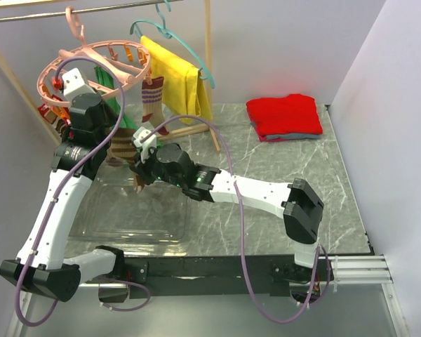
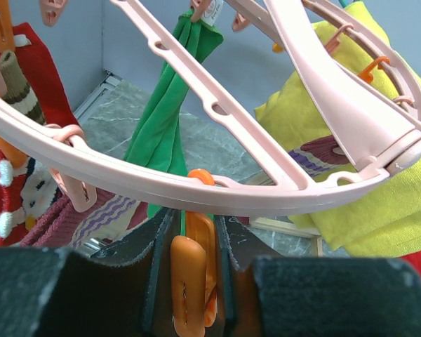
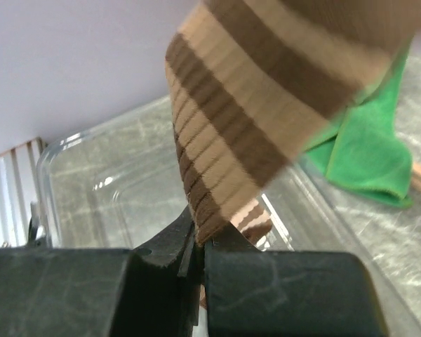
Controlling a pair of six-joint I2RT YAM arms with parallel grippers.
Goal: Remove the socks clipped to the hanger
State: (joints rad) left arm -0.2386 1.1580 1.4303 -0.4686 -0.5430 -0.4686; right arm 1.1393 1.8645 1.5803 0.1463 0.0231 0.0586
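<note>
- Looking down from the top view, the pink ring hanger (image 1: 91,67) hangs by its hook at the back left, above a clear tray (image 1: 126,210) on the table (image 1: 266,161). A beige sock with maroon stripes (image 1: 153,95) dangles from its far side. The brown-striped sock (image 1: 118,149) hangs low between the two arms.
- The risk here is that the hanger is steadied on its hook only by the left claw's hold on one clip. A hard tug from the right claw (image 1: 135,158) would likely tilt the whole ring, and it could unhook it or shake other socks loose.
- In the left wrist view, the left claw (image 2: 193,239) is closed narrow on an orange clip (image 2: 189,288) just under the ring's rim. If the squeeze slides off, the clip probably goes on biting the fabric, and the sock stretches rather than drops. A red sock with white pattern (image 2: 7,189) hangs at the left, and a green cloth (image 2: 168,112) is clipped further back.
- In the right wrist view, the right claw pinches the lower edge of the brown-striped sock. The sock is ribbed knit, taut, and slants up out of frame. The grip takes only a thin fold, so it could slip out under a pull. The tray lies directly below.
</note>
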